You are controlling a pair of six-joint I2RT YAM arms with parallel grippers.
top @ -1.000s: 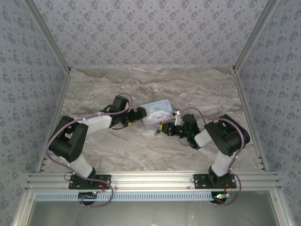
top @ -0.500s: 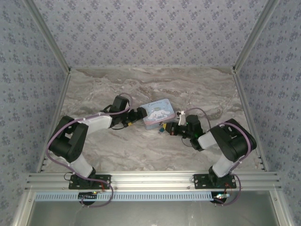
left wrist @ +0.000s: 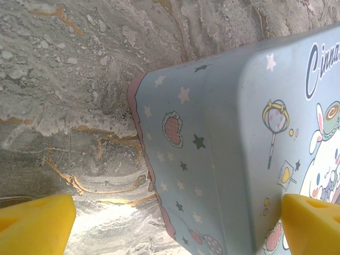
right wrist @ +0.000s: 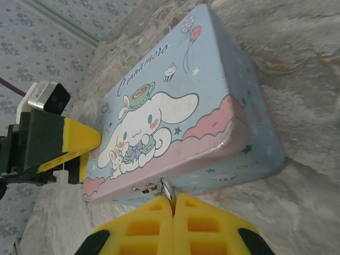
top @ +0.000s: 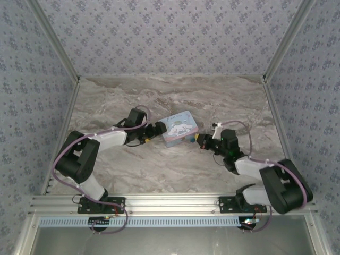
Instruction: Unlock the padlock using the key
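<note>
Yellow-tipped right gripper (right wrist: 172,201) pinches the padlock (right wrist: 167,187), the tin (right wrist: 180,106) just ahead. The left gripper (left wrist: 175,226) stands wide open, the tin's end between its fingers (left wrist: 32,223).

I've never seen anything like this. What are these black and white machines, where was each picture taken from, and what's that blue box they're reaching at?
These are two robot arms, bolted side by side at the near edge of a marble-patterned table. The wide picture looks down from a camera above and behind them. The other two pictures come from small cameras on the arms' wrists, so each shows that arm's own yellow fingers. On the table lies a pastel blue tin box printed with a cartoon. The left gripper is wide open, with one end of the box in front of it. The right gripper is shut at the box's front edge, pinching something tiny and silvery that looks like a padlock's shackle, though it is too small to be sure.
</note>
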